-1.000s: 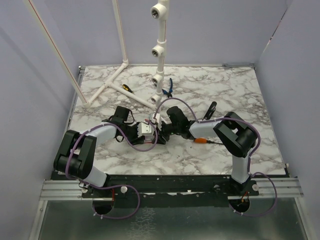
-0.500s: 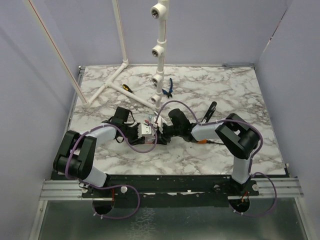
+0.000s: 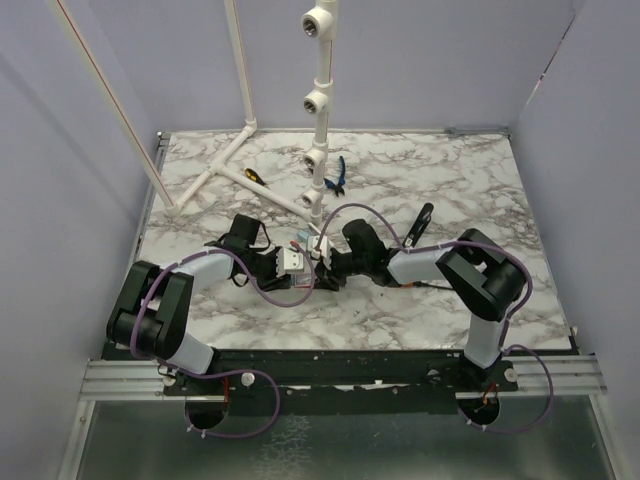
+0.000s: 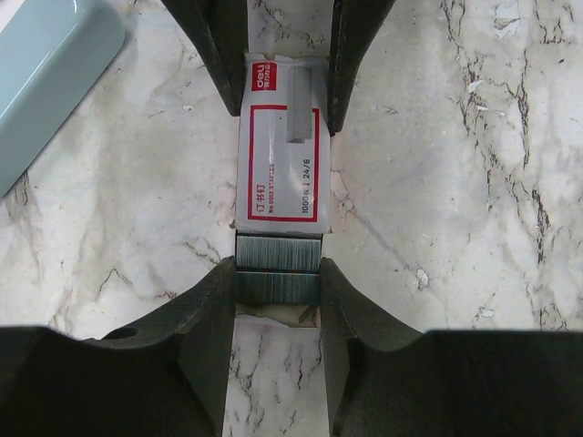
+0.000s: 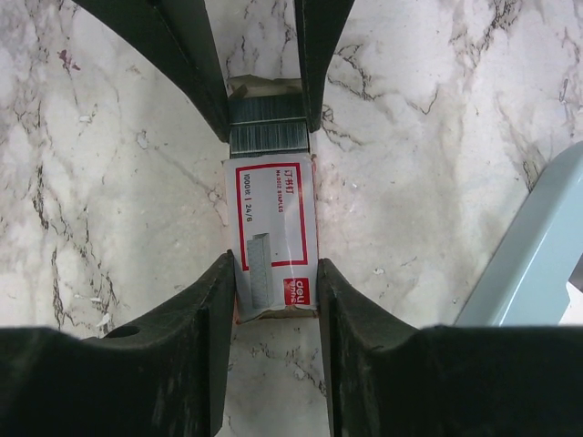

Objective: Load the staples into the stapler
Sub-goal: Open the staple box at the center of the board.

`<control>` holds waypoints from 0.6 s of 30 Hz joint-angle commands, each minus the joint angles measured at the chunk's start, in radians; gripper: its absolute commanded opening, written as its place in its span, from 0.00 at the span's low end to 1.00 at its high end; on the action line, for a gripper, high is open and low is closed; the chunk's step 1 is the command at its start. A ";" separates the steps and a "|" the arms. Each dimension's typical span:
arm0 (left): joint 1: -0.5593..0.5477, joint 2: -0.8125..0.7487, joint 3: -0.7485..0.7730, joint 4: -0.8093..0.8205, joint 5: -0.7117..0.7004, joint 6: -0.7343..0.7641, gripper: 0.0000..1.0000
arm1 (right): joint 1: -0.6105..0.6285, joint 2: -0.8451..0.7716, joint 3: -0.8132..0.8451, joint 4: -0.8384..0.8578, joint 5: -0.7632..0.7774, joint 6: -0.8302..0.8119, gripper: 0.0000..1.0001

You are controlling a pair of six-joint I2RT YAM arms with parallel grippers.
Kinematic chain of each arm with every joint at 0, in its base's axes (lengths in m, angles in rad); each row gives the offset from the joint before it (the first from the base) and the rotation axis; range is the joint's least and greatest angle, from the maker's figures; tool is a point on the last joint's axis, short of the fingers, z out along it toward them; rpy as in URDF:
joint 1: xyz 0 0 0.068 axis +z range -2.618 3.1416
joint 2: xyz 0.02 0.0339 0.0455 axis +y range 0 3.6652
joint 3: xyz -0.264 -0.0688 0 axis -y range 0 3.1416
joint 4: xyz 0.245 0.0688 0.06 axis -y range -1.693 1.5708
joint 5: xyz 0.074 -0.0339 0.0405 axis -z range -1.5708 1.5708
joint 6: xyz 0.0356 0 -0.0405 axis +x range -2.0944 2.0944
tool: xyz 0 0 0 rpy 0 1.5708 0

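Pinches the silvery staple strips (image 4: 278,264) in the left gripper (image 4: 278,278), jaws narrowed onto both sides of the block, at 6 o'clock in the left wrist view. Clamps the white box (image 4: 280,155) with the red frame in the right gripper (image 5: 276,282), likewise narrowed onto its two long sides, reaching in from 12 o'clock in that same view. Shows the strips sticking out of the box's end, strips and box in one straight line between the two grippers, low over the marble table (image 3: 450,170); cannot tell whether resting on it. Meets near the table's middle in the top view, with the left arm in from 9 o'clock and the right arm in from 3 o'clock. Sees a pale teal bar (image 4: 46,73) on the marble at 10 o'clock of the left wrist view, apart from the box. Sees a black tool (image 3: 424,217) lying on the table between 2 and 3 o'clock from the grippers, well apart, untouched. Farther out, sees blue-handled pliers (image 3: 337,175) at 1 o'clock and a yellow-handled screwdriver (image 3: 253,174) at 11 o'clock, near the white pipe frame (image 3: 318,100).
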 commanded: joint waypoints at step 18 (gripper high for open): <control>0.015 0.027 0.004 -0.046 -0.088 0.010 0.28 | -0.055 -0.040 -0.061 -0.150 -0.013 -0.055 0.35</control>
